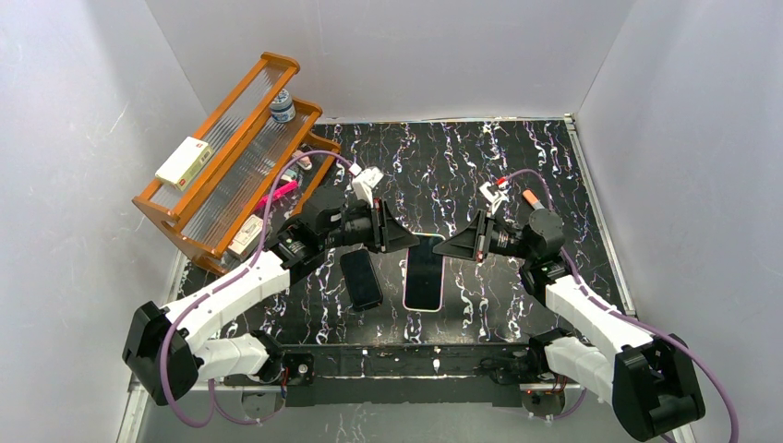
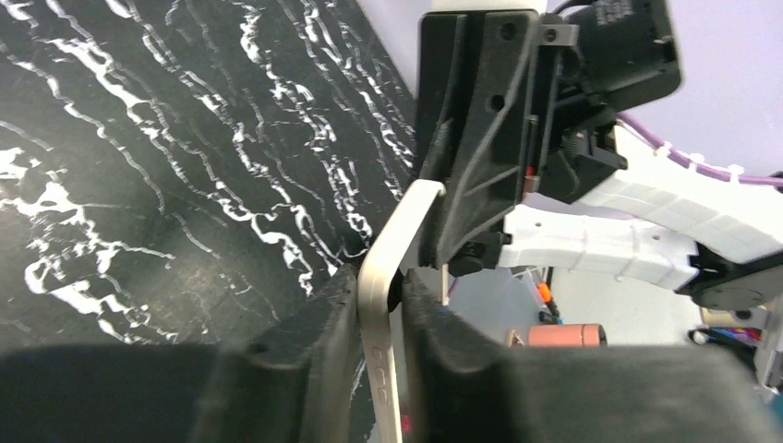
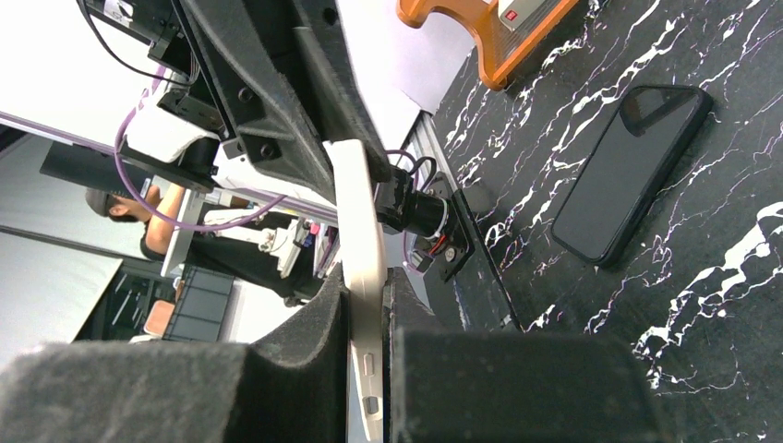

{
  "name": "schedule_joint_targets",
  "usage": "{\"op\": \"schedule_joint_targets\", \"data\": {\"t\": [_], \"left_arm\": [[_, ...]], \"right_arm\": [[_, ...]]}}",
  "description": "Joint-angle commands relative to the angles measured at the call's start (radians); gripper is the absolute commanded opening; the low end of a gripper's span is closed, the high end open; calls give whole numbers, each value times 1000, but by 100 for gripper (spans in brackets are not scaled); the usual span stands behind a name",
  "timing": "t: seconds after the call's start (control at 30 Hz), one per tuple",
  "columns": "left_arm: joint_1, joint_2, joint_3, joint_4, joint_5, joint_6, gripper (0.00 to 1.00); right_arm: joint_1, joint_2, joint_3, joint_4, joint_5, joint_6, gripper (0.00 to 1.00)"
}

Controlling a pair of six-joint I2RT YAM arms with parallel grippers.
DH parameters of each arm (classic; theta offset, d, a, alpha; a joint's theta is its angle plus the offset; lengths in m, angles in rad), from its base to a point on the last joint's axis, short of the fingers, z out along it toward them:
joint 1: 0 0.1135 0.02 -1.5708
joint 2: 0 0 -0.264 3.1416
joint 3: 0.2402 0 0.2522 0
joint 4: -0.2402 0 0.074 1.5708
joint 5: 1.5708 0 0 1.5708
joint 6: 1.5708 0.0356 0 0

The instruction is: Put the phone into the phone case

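The cream-white phone case (image 1: pixel 423 310) is held up above mid-table, its far end between my two grippers. A dark glossy face, which looks like the phone (image 1: pixel 425 272), fills the inside of its rim. My left gripper (image 1: pixel 404 242) is opening around the case's left edge. In the left wrist view the cream edge (image 2: pixel 380 323) runs between the black pads. My right gripper (image 1: pixel 445 247) is shut on the right edge. In the right wrist view the cream edge (image 3: pixel 358 212) with its side buttons sits between the pads. The two grippers face each other, almost touching.
A separate black slab (image 1: pixel 361 279) lies flat just left of the case and also shows in the right wrist view (image 3: pixel 635 171). An orange two-tier rack (image 1: pixel 231 157) with boxes and a small bottle (image 1: pixel 283 106) stands at the back left. White walls enclose the table.
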State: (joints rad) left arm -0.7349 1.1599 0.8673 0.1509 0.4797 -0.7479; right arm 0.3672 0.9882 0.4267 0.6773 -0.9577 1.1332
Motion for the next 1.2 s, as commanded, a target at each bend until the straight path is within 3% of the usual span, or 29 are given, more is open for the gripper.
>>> {"op": "schedule_joint_targets", "data": {"t": [0.0,0.17,0.33,0.7,0.83,1.07,1.17], "left_arm": [[5,-1,29,-80,-79,75,35],[4,-20,22,-122,-121,77,59],[4,-72,-40,-130,-133,59,75],[4,-85,-156,32,-35,-58,76],[4,-44,-168,80,-7,-75,63],[4,-9,-182,91,-28,-63,9],[3,-6,-183,63,-48,-40,0]], "right_arm": [[12,-31,34,7,32,22,1],[13,-37,21,-13,66,16,1],[13,-31,39,-13,57,18,1],[13,-2,38,34,97,50,1],[12,11,34,47,112,54,1],[12,32,19,-3,135,6,1],[12,40,11,-21,143,-16,1]]}}
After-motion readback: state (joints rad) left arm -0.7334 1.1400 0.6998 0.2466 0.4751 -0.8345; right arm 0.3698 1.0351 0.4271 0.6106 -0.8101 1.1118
